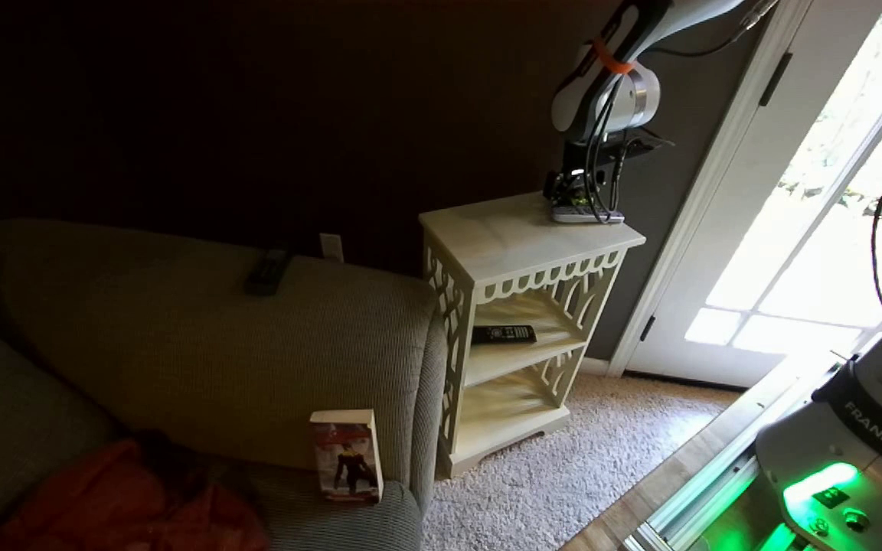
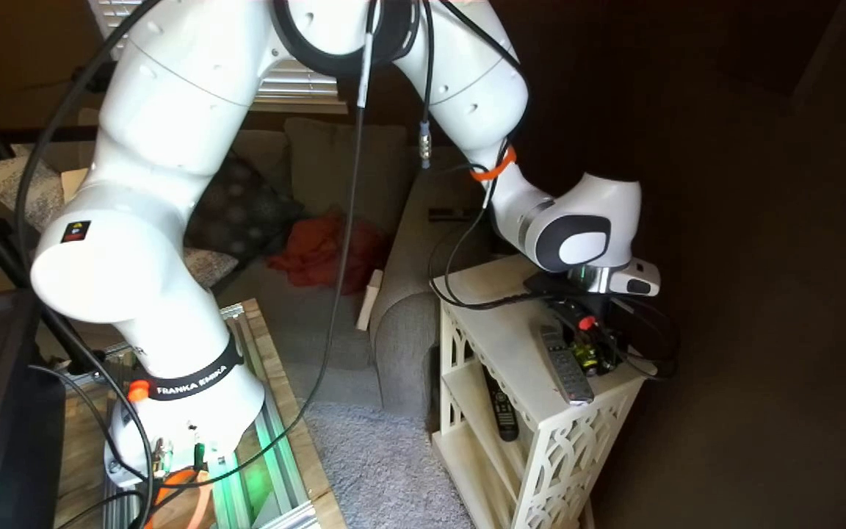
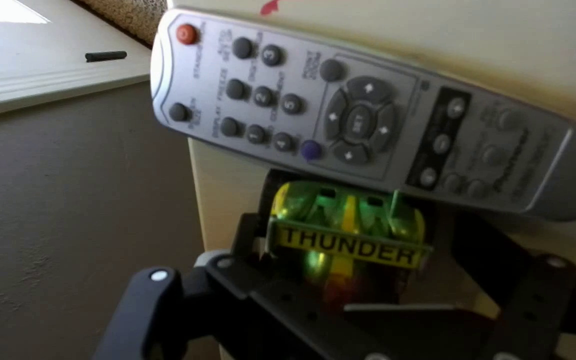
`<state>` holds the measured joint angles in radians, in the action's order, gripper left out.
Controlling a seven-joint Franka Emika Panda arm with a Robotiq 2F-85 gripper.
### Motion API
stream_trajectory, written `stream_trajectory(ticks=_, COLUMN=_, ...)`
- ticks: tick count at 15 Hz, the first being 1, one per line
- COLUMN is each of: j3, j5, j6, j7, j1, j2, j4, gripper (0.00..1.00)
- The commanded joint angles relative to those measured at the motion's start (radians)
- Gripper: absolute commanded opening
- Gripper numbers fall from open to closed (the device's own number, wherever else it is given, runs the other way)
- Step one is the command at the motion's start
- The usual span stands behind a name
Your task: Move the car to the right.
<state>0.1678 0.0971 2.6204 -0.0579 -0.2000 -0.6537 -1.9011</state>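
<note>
In the wrist view, the car (image 3: 345, 212) is bracketed by the gripper (image 3: 358, 237), whose fingers are spread; a strip of the tabletop (image 3: 233, 182) is seen between the car and one finger. The car is set near the edge closest to the door (image 1: 797, 249), toward that edge's corner at the wall (image 3: 83, 210), just beside the grey remote (image 3: 313, 85). The car's shiny green-and-yellow body is crossed by a yellow band lettered THUNDER.

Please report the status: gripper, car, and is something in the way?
Gripper open around car. Car on cabinet top. Grey remote close alongside, perhaps obstructing; contact unclear.
</note>
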Motion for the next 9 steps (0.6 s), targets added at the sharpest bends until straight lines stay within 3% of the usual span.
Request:
stream_trajectory(ticks=1, j3=-0.044, j5=-0.044, j6=-0.032, j7=-0.034, j1=-0.026, j2=0.058, j4=-0.028, gripper=1.0)
stream_trajectory(ticks=9, j3=-0.025, j5=-0.051, j6=-0.156, j7=0.05, j1=0.018, j2=0.21, j4=-0.086, gripper=1.0)
